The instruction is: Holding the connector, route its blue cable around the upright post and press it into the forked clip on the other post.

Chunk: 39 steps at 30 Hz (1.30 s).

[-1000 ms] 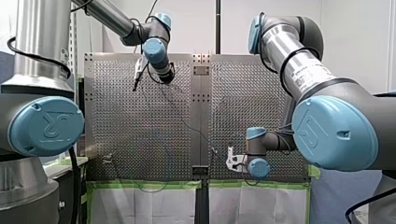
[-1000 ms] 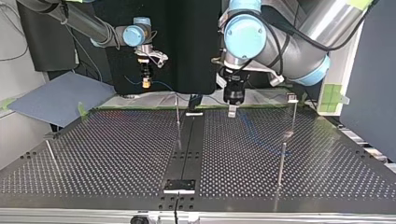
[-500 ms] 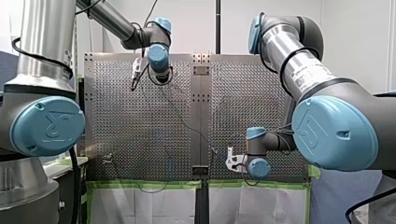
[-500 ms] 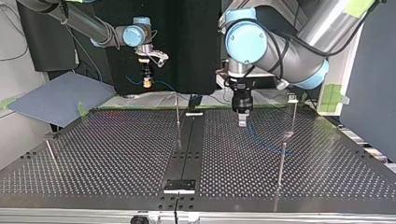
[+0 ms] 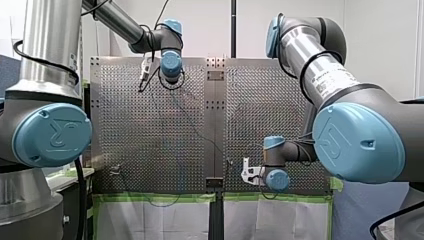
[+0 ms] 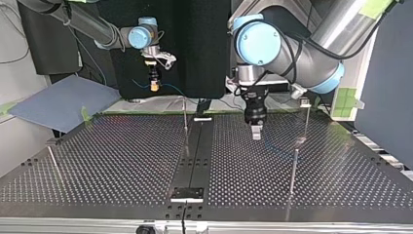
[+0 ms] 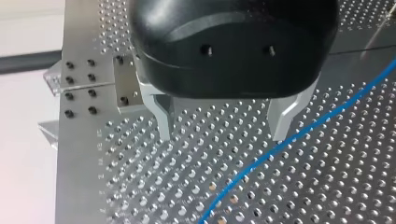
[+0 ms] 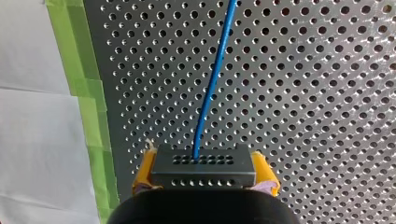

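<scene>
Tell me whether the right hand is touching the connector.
Touching. The right wrist view shows the yellow pads of the right hand pressed against both sides of the dark connector, with no gap; the blue cable leaves its face.

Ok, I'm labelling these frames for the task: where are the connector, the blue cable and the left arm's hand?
connector (image 8: pixel 203 167), right wrist view, middle of its dark holed face.
blue cable (image 8: pixel 212 84), right wrist view, midway along its straight run.
left arm's hand (image 7: pixel 222 135), left wrist view, midway between its fingertips.

The perforated table (image 6: pixel 122 161) carries thin posts (image 6: pixel 293 170) at centre and right; a cable (image 8: pixel 213 79) lies across it.
</scene>
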Each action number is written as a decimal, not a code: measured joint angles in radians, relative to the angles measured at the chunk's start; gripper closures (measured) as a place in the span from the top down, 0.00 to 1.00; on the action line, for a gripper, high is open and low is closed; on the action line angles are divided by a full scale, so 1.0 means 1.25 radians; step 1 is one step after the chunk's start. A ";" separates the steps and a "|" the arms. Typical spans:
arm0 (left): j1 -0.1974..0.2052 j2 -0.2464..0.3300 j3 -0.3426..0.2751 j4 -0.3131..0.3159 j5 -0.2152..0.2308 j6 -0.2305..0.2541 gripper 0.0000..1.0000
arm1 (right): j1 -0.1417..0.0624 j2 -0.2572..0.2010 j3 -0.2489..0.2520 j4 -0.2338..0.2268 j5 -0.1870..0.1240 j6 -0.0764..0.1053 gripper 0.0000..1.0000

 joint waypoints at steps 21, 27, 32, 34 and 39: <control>0.015 -0.001 0.000 -0.004 -0.027 0.108 1.00 | 0.000 0.001 0.000 0.000 0.000 0.002 0.02; 0.016 -0.003 -0.001 -0.002 -0.009 0.109 1.00 | 0.000 0.001 0.000 0.000 0.000 0.002 0.02; 0.014 -0.013 -0.004 -0.001 0.006 0.117 1.00 | 0.000 0.001 0.000 -0.001 0.000 0.002 0.02; 0.013 -0.025 -0.004 -0.001 0.003 0.127 1.00 | 0.000 0.001 0.000 -0.001 0.000 0.002 0.02; 0.017 -0.054 -0.003 0.009 -0.009 0.143 1.00 | 0.000 0.001 0.000 0.000 0.000 0.002 0.02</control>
